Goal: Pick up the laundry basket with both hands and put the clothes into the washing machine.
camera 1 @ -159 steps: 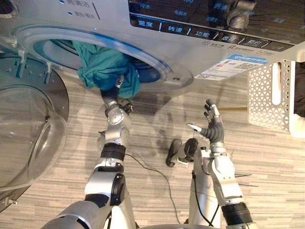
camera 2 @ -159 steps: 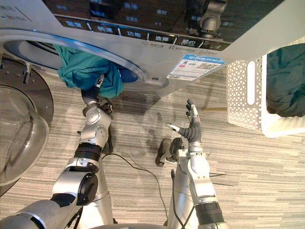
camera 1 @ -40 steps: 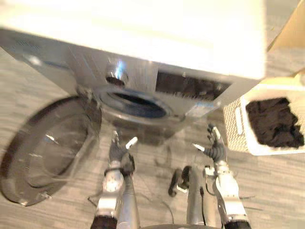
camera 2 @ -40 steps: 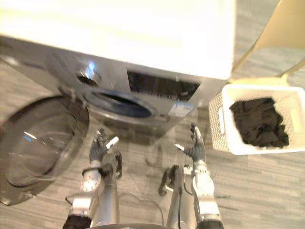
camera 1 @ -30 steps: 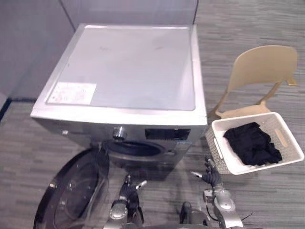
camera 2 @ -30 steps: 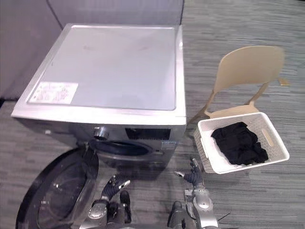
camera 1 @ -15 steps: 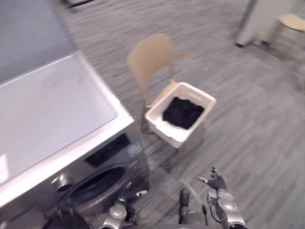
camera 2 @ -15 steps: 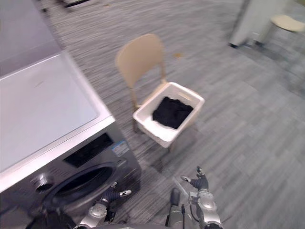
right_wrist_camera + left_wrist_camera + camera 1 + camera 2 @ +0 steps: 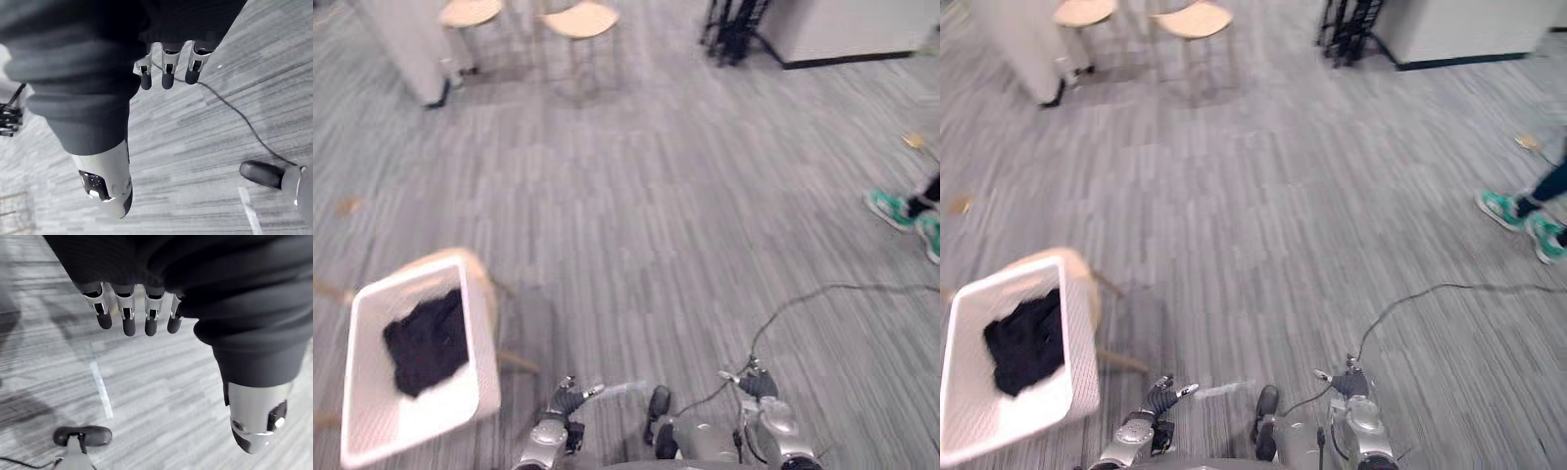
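at the left, the white laundry basket (image 9: 483, 352) sits on a tan chair (image 9: 491, 299), likely so its rim is raised where both hands can take it. the dark clothes (image 9: 426, 343) lie heaped inside it. right of it and nearer you, the left hand (image 9: 566, 397) hangs with fingers straight and loose, holding nothing, apart from the basket. the right hand (image 9: 751, 384) is likewise relaxed and empty. far right, a person's teal shoes (image 9: 891, 208) stand well apart.
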